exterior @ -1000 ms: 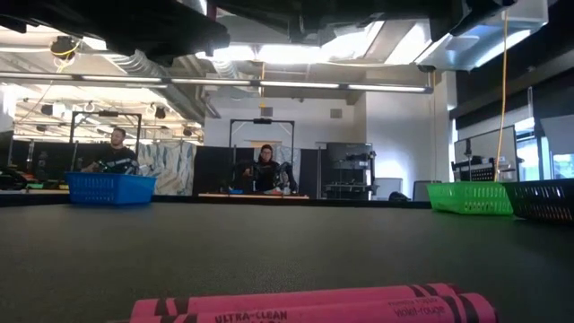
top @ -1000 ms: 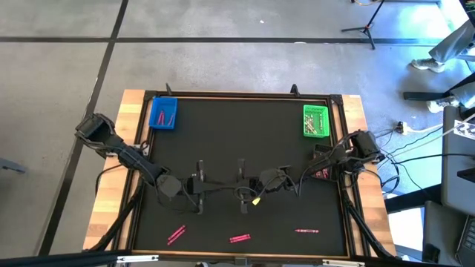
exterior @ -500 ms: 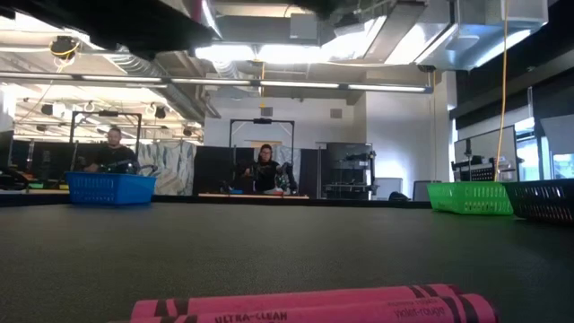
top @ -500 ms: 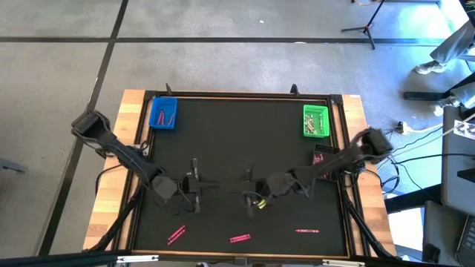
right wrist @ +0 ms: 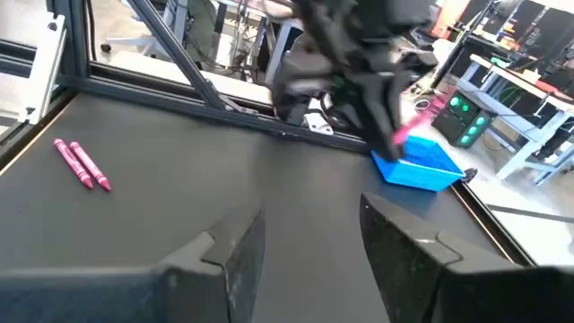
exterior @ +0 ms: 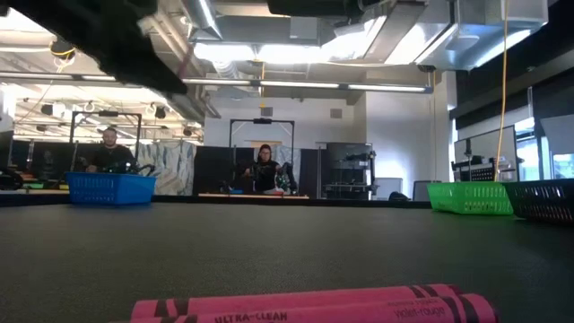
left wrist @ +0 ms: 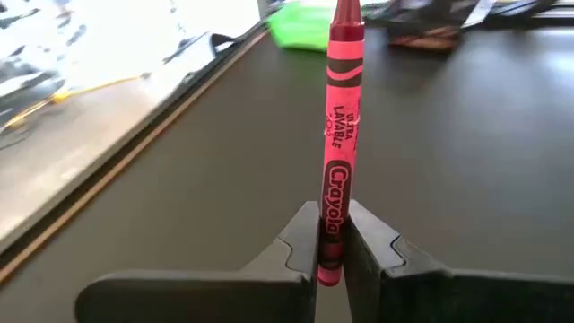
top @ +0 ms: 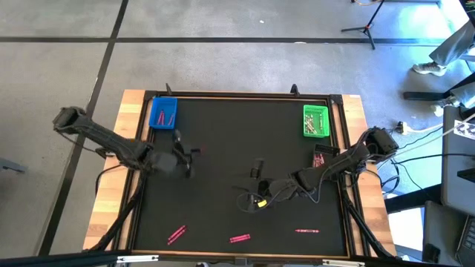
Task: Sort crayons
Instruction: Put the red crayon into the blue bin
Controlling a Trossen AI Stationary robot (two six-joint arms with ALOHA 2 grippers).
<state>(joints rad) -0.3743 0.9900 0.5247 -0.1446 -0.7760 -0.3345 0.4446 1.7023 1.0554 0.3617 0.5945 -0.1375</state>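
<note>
Crayon in transit; sort partly done.

You have one pink crayon (left wrist: 339, 135) pinched upright between the fingers of the left gripper (left wrist: 330, 235), near the blue tray (top: 163, 113); that tray and the green tray (top: 315, 121) already hold some; loose crayons (top: 239, 239) remain along the mat's near edge, well apart from either claw; the right gripper (right wrist: 309, 247) hangs spread and empty over mid-table.
</note>
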